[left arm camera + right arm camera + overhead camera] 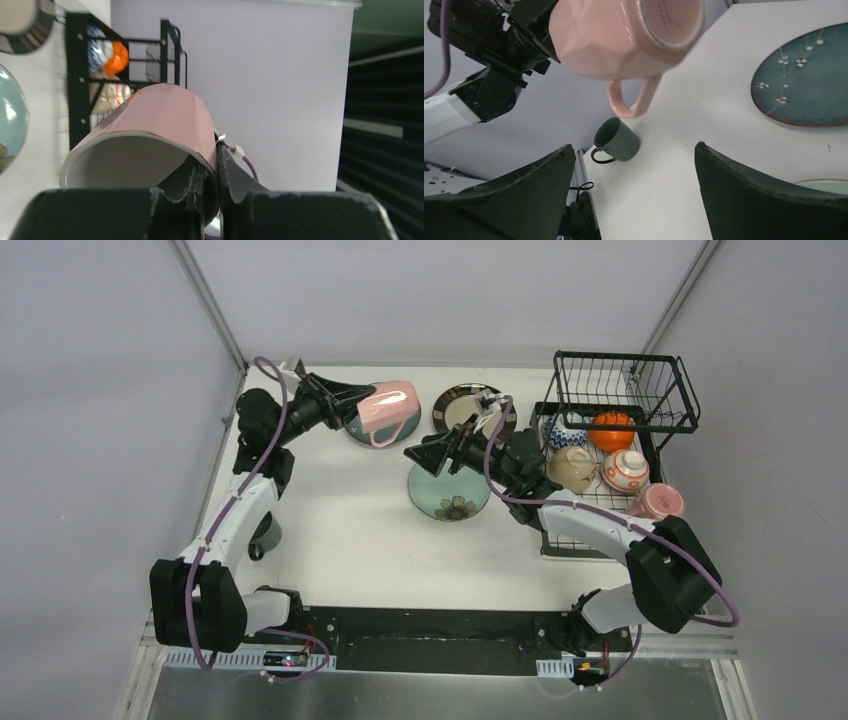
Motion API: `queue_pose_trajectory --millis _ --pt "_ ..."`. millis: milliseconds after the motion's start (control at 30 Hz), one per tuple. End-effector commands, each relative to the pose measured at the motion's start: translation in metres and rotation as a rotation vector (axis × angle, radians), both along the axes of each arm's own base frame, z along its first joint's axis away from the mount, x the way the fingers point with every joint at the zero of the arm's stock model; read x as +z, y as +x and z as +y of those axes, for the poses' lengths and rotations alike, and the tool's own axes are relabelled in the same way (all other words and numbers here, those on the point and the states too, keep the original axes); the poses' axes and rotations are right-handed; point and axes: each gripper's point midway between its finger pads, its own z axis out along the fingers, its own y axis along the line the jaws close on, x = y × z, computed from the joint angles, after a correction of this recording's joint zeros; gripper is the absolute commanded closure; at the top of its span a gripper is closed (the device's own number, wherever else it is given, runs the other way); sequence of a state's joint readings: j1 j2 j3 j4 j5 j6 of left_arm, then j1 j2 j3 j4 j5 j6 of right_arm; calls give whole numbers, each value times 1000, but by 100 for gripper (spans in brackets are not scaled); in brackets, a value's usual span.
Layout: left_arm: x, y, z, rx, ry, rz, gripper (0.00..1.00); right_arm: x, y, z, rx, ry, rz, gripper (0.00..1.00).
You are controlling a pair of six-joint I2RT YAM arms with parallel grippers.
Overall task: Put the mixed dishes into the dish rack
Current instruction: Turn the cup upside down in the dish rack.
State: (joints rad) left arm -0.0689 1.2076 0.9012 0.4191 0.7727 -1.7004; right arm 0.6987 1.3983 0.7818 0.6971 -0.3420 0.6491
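Note:
My left gripper [362, 402] is shut on the rim of a pink cup [388, 407], held on its side in the air above the dark teal speckled plate [372, 436]. In the left wrist view one finger sits inside the cup [150, 130] and one outside. My right gripper [412, 453] stands open just right of that cup, pointing at it with nothing between its fingers. From the right wrist the cup [624, 35] hangs above the open gripper [634, 147]. The mint green plate [450, 496] and the dark-rimmed beige plate [462, 406] lie on the table. The black dish rack [620, 390] holds several bowls and another pink cup [656, 502].
A dark grey mug [266, 534] stands upright by the left arm, also seen from the right wrist [617, 141]. An orange bowl [611, 429] and a red-patterned bowl [626, 471] sit in the rack's lower tray. Grey walls close the table's back and sides.

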Motion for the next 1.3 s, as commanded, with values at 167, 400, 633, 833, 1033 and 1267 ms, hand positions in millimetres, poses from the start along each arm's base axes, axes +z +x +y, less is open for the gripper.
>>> queue_pose_trajectory --millis 167,400,633,833,1033,1267 --pt "86 -49 -46 -194 -106 -247 100 72 -14 21 143 215 -187 11" --pt "86 -60 -53 -235 -111 -235 100 85 -17 28 198 280 -221 19" --pt "81 -70 -53 -251 -141 -198 100 85 -19 36 253 328 -219 42" --pt "71 -72 -53 -271 -152 -164 100 93 -24 42 281 356 -246 45" --pt "54 -67 -51 -236 -162 -134 100 100 -24 41 287 433 -230 71" --pt "31 -57 -43 -184 -171 -102 74 101 -21 31 244 455 -226 100"
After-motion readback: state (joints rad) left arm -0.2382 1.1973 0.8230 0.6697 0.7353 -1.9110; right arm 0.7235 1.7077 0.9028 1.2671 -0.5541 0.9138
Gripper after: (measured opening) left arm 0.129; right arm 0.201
